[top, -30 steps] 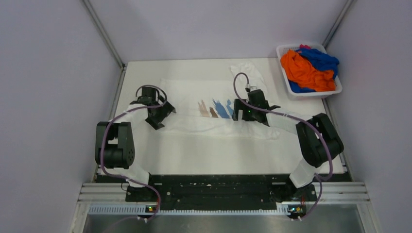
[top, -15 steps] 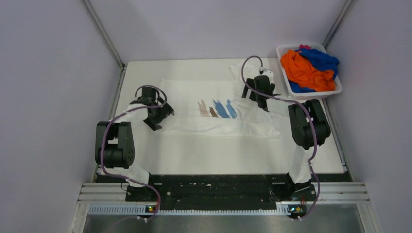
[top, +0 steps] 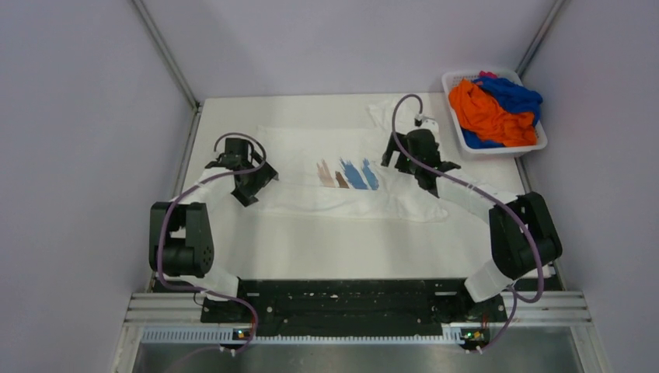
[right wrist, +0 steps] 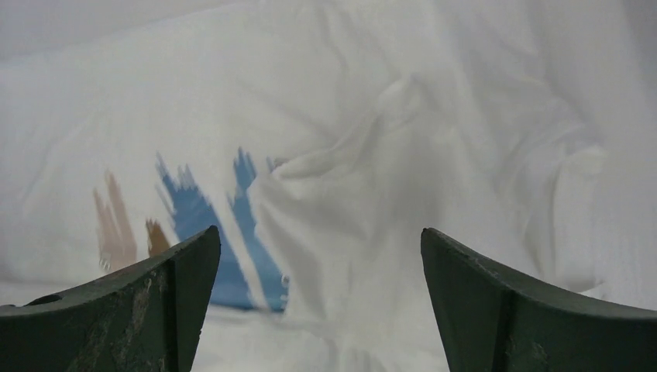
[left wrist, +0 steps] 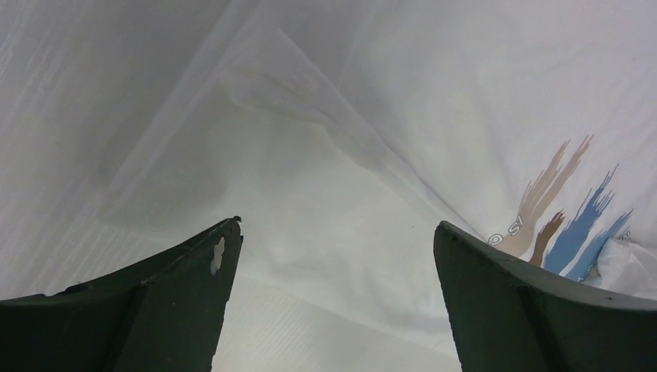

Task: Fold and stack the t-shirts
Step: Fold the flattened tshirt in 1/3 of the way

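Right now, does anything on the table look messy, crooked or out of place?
The white cloth t-shirt with blue and brown brush-stroke print lies spread but not flat: beside the print, its cloth is bunched into a crumpled fold overlapping the blue strokes. Nothing looks spilled or torn.

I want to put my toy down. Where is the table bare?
Free: the table strip between the white t-shirt and the arm bases, and the far-left corner. Crowded: the middle, covered by the shirt; the basket is full.
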Available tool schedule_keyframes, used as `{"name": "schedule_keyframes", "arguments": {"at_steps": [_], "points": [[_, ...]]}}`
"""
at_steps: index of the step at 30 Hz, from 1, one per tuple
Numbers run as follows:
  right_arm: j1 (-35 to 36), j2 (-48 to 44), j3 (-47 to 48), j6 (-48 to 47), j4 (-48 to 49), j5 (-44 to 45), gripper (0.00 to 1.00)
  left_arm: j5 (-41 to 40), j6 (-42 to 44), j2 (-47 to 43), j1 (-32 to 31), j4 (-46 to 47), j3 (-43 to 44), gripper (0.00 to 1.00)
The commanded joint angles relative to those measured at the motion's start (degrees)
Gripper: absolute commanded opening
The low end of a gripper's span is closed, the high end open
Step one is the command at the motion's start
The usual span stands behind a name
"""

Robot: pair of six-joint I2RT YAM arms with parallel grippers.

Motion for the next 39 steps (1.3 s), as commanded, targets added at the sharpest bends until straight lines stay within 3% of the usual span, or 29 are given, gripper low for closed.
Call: {"name": "schedule_keyframes", "arguments": {"at_steps": [1, 11, 20, 28, 32, 35, 39], "points": [[5.87, -3.79, -6.42, 5.66, -2.39, -1.9, 0.99, 0.11, -0.03, -0.39, -1.35, 3.13, 2.71, 0.98], [8.13, -2.76, -15.05, 10.22, -4.45, -2.43, 0.99, 0.93, -1.8, 4.74, -2.07, 5.04, -2.03, 0.97], [12.95, -16.94, -27.64, 14.88, -13.77, 0.27, 0.99, -0.11, -6.8, -9.5, -3.65, 1.55, -17.64, 0.97], [13.04, -29.64, -32.71, 17.74, -20.66, 1.63, 0.99, 0.37, -12.31, -24.62, -6.54, -3.68, -31.89, 0.96], [13.04, -33.52, -33.71, 17.95, -22.08, 2.29, 0.99, 1.56, -16.57, -30.37, -11.31, -5.99, -33.65, 0.95], [13.02, -34.4, -33.3, 17.79, -22.91, 5.85, 0.99, -3.0, -21.3, -33.26, -16.19, -9.54, -32.96, 0.95], [12.95, -32.81, -31.4, 18.0, -23.31, 9.29, 0.99, -5.95, -23.73, -35.08, -17.3, -14.57, -32.17, 0.96]]}}
